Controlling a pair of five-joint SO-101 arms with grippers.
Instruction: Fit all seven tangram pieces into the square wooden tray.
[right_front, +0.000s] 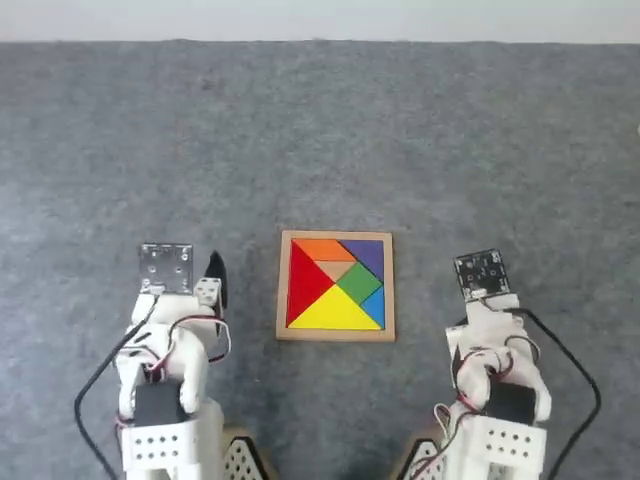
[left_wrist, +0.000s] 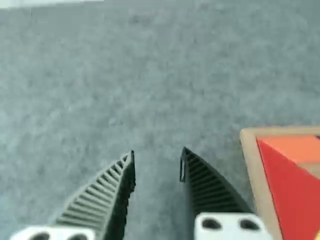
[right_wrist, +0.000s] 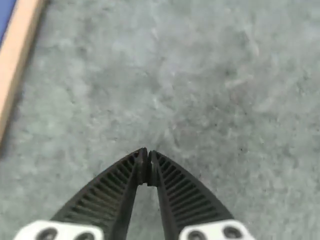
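Note:
The square wooden tray (right_front: 283, 290) lies at the table's middle, holding the coloured tangram pieces: orange (right_front: 322, 248), purple (right_front: 367, 254), red (right_front: 303, 283), green (right_front: 358, 283), blue (right_front: 374, 304), yellow (right_front: 334, 315) and a small tan triangle (right_front: 337, 269). My left gripper (left_wrist: 157, 160) hovers over bare carpet left of the tray, open with nothing between its fingers; the tray's corner (left_wrist: 250, 150) and red piece (left_wrist: 290, 185) show beside it. My right gripper (right_wrist: 148, 156) sits over carpet right of the tray, shut on nothing, with the tray's edge (right_wrist: 17, 55) off to one side.
Grey carpet (right_front: 320, 140) covers the whole table, with wide free room behind the tray. Both arm bases (right_front: 165, 440) (right_front: 495, 430) stand at the near edge, with cables looping beside them.

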